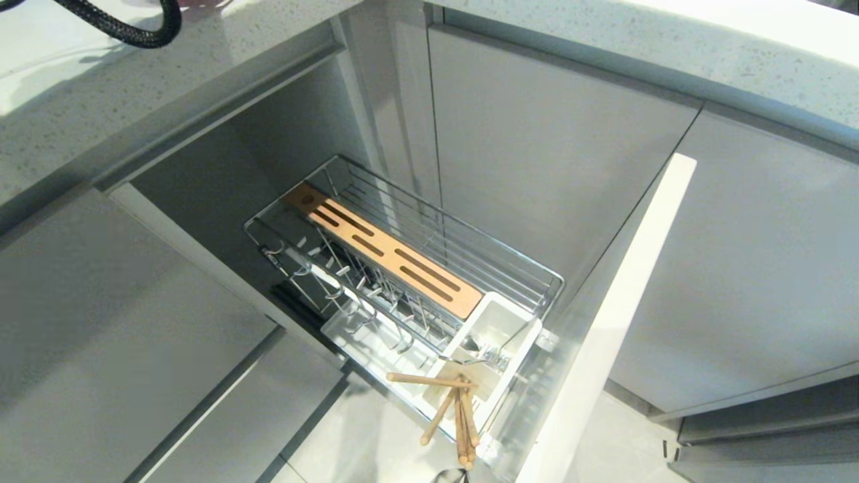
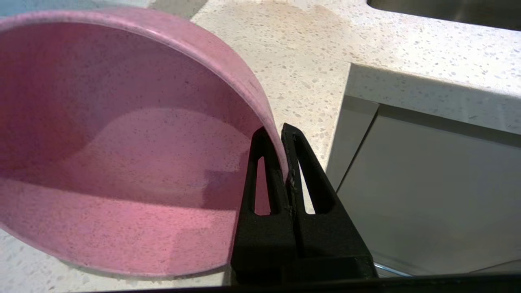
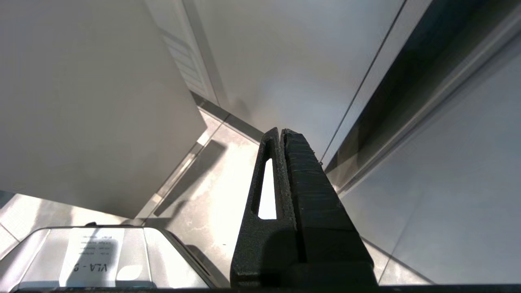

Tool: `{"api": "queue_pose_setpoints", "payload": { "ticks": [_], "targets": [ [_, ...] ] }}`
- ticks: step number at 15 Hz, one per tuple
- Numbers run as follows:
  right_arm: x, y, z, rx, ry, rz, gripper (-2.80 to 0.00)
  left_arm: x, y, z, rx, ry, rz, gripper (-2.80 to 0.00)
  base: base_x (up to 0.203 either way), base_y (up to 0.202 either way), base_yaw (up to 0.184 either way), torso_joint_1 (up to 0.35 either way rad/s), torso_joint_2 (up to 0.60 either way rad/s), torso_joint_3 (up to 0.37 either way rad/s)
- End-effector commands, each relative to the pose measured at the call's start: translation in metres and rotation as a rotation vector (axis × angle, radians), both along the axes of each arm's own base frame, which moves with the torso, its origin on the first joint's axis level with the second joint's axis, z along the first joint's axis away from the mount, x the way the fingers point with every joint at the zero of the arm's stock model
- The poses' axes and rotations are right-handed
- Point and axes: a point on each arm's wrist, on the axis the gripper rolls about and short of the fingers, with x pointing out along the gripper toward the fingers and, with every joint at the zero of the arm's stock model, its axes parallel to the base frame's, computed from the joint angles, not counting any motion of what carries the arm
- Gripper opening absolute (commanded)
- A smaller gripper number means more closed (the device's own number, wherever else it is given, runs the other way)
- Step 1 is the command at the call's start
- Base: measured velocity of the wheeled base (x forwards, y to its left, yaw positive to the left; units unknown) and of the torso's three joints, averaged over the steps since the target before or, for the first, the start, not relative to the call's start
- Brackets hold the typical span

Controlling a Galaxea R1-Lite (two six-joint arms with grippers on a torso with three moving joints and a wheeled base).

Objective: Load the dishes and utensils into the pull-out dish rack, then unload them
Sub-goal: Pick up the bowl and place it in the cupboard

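My left gripper (image 2: 281,132) pinches the pink bowl's (image 2: 122,142) rim, jaws nearly together, one finger inside, one outside; the bowl sits tilted on the speckled countertop (image 2: 325,49). My right gripper (image 3: 281,132) hangs closed and empty well above the floor. Farther off, the pull-out dish rack (image 1: 537,282) stands open, chopsticks (image 1: 456,409) and what looks like the fork (image 1: 490,352) in its white box.
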Motion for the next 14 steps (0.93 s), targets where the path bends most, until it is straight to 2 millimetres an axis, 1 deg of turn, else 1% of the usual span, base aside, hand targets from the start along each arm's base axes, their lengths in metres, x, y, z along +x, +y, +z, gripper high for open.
{"api": "queue_pose_setpoints", "payload": {
  "ticks": [1,4,8,9,11,13,14],
  "targets": [
    [0.0,0.0,0.0,0.0,0.0,0.001,-2.8,-0.003,0.001,0.002,-0.002,-0.005,-0.002,-2.8,0.0,0.0,0.0,0.0,0.0,0.0],
    [0.0,0.0,0.0,0.0,0.001,0.001,-2.8,-0.008,-0.001,0.002,0.0,-0.004,-0.013,-2.8,0.0,0.0,0.0,0.0,0.0,0.0],
    [0.0,0.0,0.0,0.0,0.001,0.001,-2.8,-0.025,0.006,0.002,0.029,0.046,-0.021,-2.8,0.0,0.0,0.0,0.0,0.0,0.0],
    [0.0,0.0,0.0,0.0,0.001,0.001,-2.8,-0.03,0.006,0.005,0.013,0.034,-0.04,-2.8,0.0,0.0,0.0,0.0,0.0,0.0],
    [0.0,0.0,0.0,0.0,0.001,0.001,-2.8,-0.043,0.011,0.015,-0.027,-0.028,-0.054,-2.8,0.0,0.0,0.0,0.0,0.0,0.0],
    [0.0,0.0,0.0,0.0,0.001,0.001,-2.8,-0.063,0.012,0.03,-0.108,-0.125,-0.108,-2.8,0.0,0.0,0.0,0.0,0.0,0.0],
    [0.0,0.0,0.0,0.0,0.001,0.001,-2.8,-0.07,0.012,0.035,-0.147,-0.161,-0.131,-2.8,0.0,0.0,0.0,0.0,0.0,0.0]
  ]
}}
